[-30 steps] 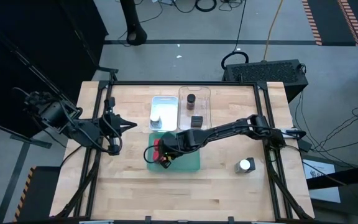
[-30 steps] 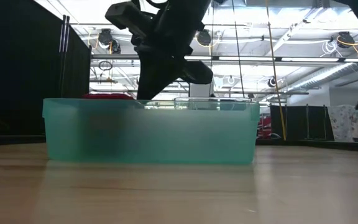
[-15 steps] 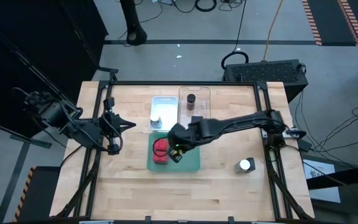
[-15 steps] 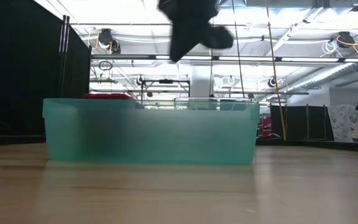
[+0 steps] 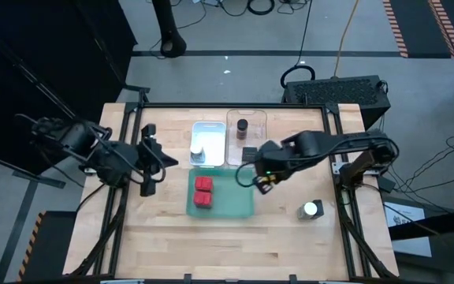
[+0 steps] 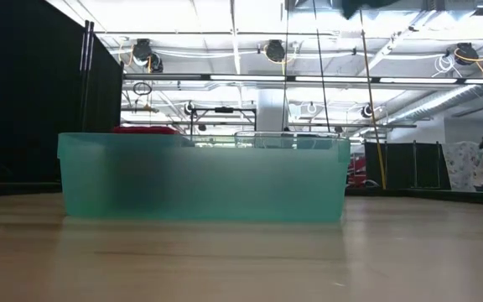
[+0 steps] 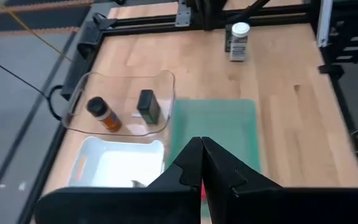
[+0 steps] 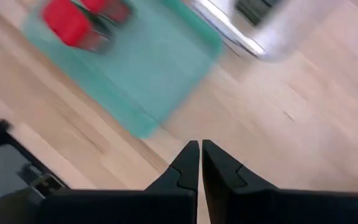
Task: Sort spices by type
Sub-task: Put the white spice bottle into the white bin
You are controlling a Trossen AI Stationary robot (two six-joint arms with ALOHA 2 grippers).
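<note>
Red tins [image 5: 203, 192] in green tray [image 5: 239, 202], right claw [image 5: 264, 182] closed, empty

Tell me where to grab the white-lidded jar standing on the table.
Probably the white-lidded jar is best gripped across its round body just under the lid, coming straight down from above: it stands upright on the bare table with a dark tin right beside it. The right gripper is nearest.
</note>
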